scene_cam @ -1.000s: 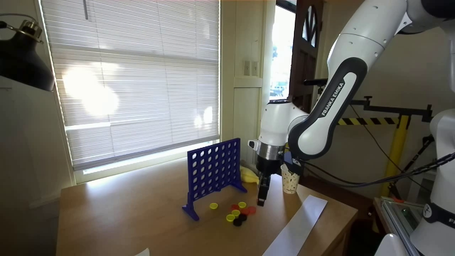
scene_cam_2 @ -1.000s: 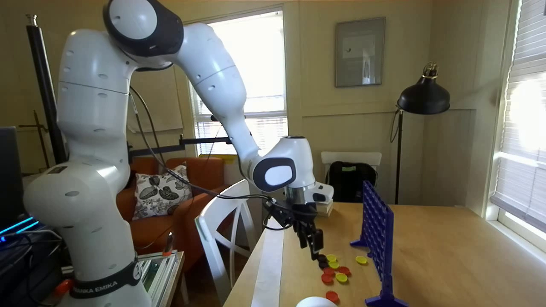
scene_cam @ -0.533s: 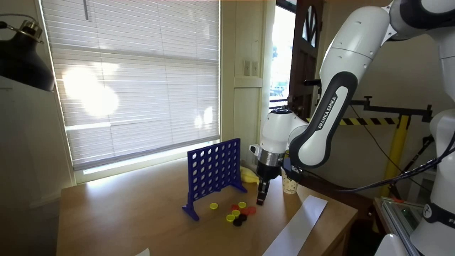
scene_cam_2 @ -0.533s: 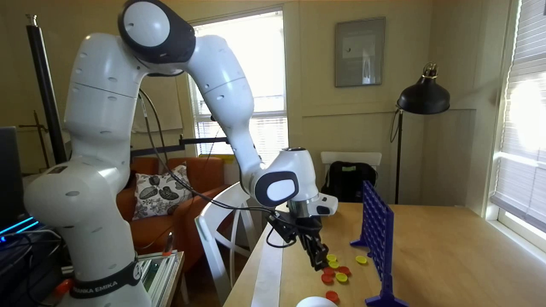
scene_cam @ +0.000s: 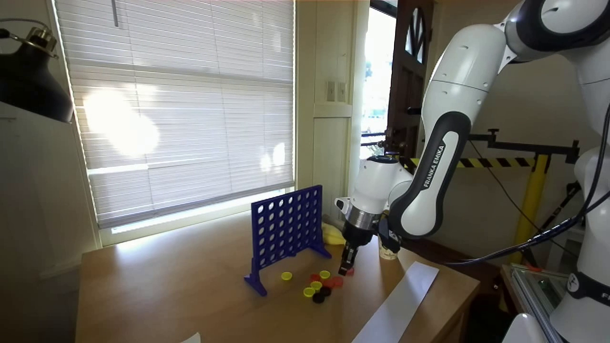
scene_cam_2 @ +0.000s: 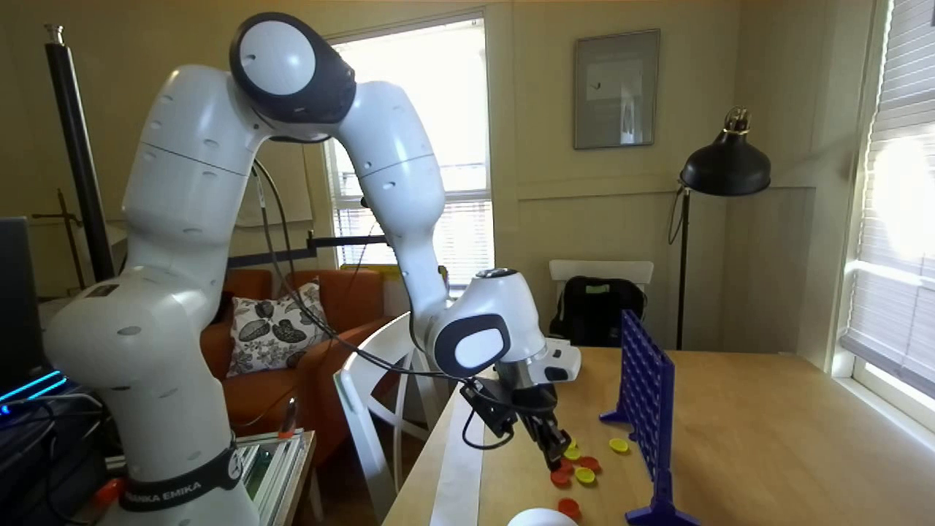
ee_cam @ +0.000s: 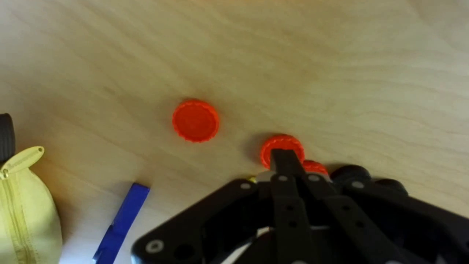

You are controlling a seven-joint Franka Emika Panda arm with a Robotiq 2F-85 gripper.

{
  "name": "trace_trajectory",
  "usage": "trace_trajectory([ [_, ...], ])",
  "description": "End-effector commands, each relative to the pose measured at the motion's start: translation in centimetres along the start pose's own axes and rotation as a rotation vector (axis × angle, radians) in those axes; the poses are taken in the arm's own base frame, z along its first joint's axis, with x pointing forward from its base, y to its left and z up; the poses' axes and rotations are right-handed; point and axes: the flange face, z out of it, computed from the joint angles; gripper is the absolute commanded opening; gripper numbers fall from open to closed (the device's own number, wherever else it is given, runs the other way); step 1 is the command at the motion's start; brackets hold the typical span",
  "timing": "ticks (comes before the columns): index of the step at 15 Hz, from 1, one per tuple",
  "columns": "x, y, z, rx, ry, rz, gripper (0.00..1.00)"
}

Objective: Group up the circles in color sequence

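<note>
Red discs (scene_cam: 338,281), yellow discs (scene_cam: 309,292) and black discs (scene_cam: 318,298) lay in a loose cluster on the surface (scene_cam: 190,286). A single red disc (ee_cam: 196,121) lay apart, toward the cup (scene_cam: 388,253); a single yellow disc (scene_cam: 286,276) lay nearer the upright blue grid (scene_cam_2: 650,402). The tool (ee_cam: 284,156) was clenched at the cluster's edge, overlapping one disc in the wrist view; contact could not be determined. Farther out lay a zipped yellow pouch (ee_cam: 36,216) and a white strip (scene_cam: 398,302).
</note>
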Motion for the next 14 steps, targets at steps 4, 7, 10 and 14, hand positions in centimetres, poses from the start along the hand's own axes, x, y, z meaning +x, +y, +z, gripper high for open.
trace_trajectory([
  [4,0.1,-0.2,1.1,0.030,0.050,-0.036,0.00],
  [7,0.0,-0.4,1.6,0.047,0.050,-0.044,0.00],
  [10,-0.1,0.0,1.9,0.051,0.053,-0.048,0.00],
  [14,-0.1,0.5,2.1,0.052,0.062,-0.051,0.00],
])
